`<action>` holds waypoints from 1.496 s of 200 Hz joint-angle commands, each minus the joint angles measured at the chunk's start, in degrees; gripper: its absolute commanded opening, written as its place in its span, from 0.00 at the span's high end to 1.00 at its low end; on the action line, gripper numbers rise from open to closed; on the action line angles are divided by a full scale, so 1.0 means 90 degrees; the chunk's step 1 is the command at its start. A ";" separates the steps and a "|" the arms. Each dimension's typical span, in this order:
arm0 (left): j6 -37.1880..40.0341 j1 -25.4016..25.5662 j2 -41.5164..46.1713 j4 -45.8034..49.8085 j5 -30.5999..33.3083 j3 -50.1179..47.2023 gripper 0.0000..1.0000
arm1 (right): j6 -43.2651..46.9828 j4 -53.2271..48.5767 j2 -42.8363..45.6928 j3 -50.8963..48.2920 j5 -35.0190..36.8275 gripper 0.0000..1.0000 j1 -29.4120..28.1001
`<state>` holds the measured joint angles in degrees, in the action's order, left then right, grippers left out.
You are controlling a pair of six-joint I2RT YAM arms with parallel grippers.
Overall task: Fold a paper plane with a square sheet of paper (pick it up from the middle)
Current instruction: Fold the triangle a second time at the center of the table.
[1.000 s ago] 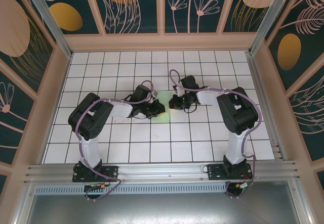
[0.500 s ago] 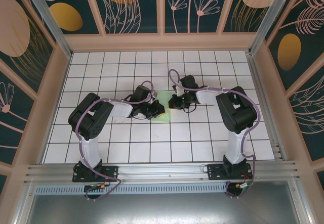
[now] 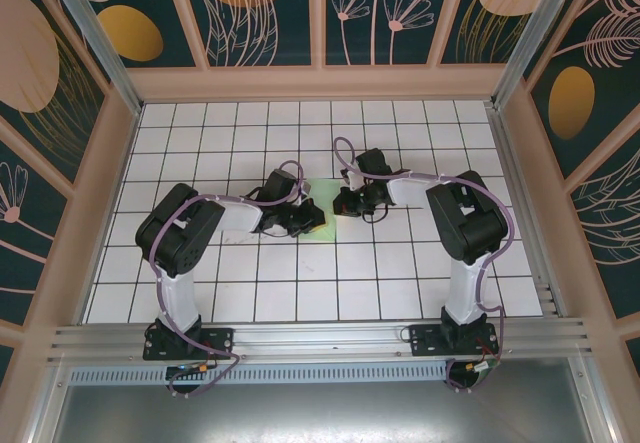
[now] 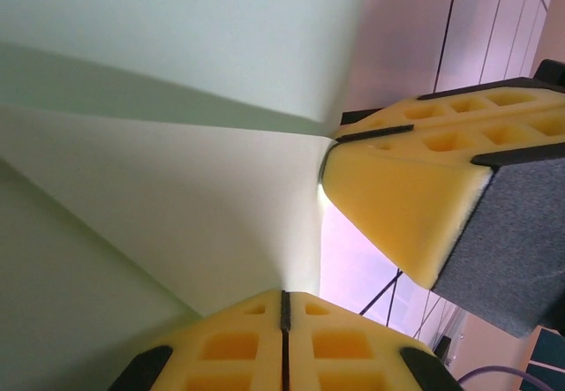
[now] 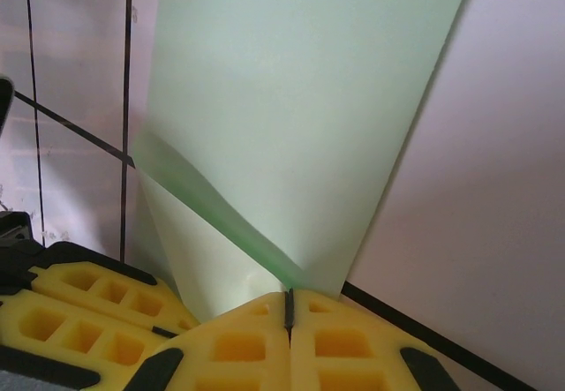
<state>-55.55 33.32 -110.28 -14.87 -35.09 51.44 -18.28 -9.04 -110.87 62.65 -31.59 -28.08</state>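
Near the middle of the table (image 3: 400,273), the left gripper (image 4: 284,310) pinches the paper (image 4: 177,197) with jaws closed; just beyond, the right gripper (image 5: 288,310) clamps another edge. The paper bends up along a crease between them. No dart shape yet, so most folds probably remain.

Tiled table (image 3: 400,263) — green paper (image 3: 322,229), creased

The square sheet of paper (image 3: 322,191) is thin, plain and pale mint-green. It lies about in the middle of the table (image 3: 400,283), well apart from all 4 edges. It is not flat: 2 layers (image 5: 300,100) overlap along sharp slanted creases (image 4: 177,188).
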 commanded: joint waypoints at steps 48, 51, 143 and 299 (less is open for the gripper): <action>0.0136 -0.0019 -0.0128 0.0339 0.0161 0.0100 0.91 | 0.0137 -0.0106 -0.0198 0.0231 -0.0095 1.00 -0.0006; 0.0137 -0.0017 -0.0123 0.0341 0.0152 0.0087 0.91 | 0.0128 -0.0100 -0.0205 0.0227 -0.0093 1.00 -0.0009; 0.0163 -0.0021 0.0423 0.0377 0.0052 0.0367 0.90 | 0.0212 -0.0212 -0.0229 0.0250 -0.0024 1.00 -0.0031; 0.0181 -0.0012 -0.0159 0.0598 0.0218 0.0354 0.91 | 0.0272 -0.0290 -0.0306 0.0353 -0.0045 1.00 -0.0078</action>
<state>-55.07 33.32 -110.69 -10.46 -33.80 56.03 -17.15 -10.24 -112.36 64.38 -31.97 -28.23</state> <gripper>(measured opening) 0.096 0.064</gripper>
